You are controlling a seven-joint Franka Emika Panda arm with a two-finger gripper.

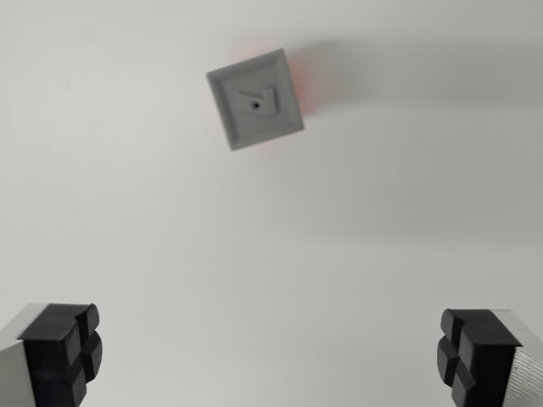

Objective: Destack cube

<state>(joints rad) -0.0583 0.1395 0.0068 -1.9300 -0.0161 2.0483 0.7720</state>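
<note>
Grey plastic is what shows of the top cube [255, 99], seen from almost straight above, its upper face framed by a raised rim with a small dark hole and a shallow moulded mark near the middle. It sits in the upper part of the wrist view, a little to the view's left of centre, turned at an angle to the picture's edges. Along its edge on the view's right a thin orange-red strip [300, 83] peeks out with a faint reddish glow on the white table [271, 254] around it, which I take to be a second cube underneath (only that sliver shows, so its shape is a guess). The gripper [269, 349] hangs well above and short of the stack, its two black pads [66, 348] at the bottom corners of the view, spread wide with nothing between them. That wide spread seems meant to leave room to come down either side of the grey cube. As I judge it, the lift has not begun: the arm has yet to travel over the stack, and the wrist may need to turn so the pads meet flat sides rather than corners.
</note>
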